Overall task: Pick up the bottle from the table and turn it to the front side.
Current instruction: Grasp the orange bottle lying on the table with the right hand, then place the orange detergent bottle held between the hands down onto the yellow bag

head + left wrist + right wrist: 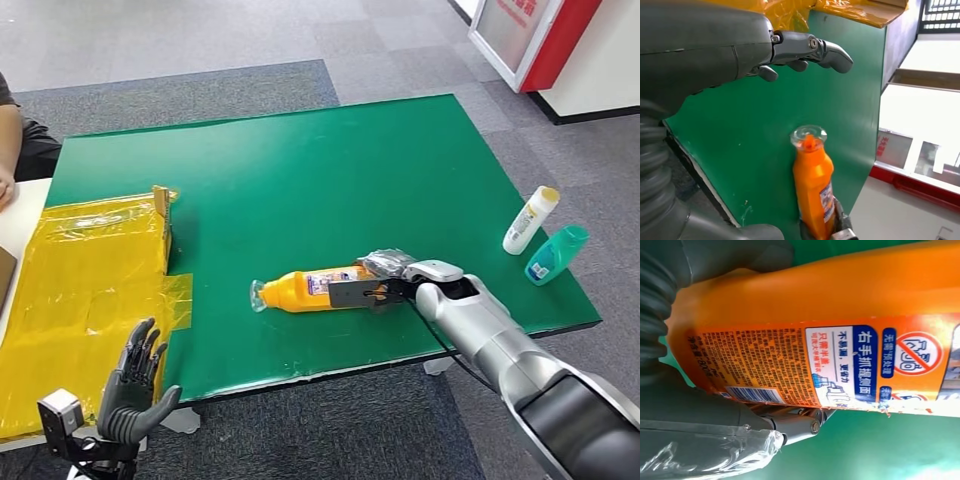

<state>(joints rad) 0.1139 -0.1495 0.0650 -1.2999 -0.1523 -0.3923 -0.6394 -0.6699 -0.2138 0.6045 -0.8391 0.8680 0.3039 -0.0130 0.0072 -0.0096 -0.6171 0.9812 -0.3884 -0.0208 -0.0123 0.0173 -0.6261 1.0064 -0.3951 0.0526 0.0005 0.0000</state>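
An orange bottle with a clear cap lies on its side on the green table, cap pointing left. My right hand grips its base end, fingers wrapped round the body. The right wrist view shows the bottle close up with its printed back label and barcode facing the camera, and a finger under it. My left hand hangs open off the table's front left corner. In the left wrist view, that hand has its fingers spread, and the bottle lies beyond.
A yellow plastic-wrapped box covers the table's left end. A white bottle and a teal bottle stand at the table's right edge. A person's arm is at the far left. Grey carpet surrounds the table.
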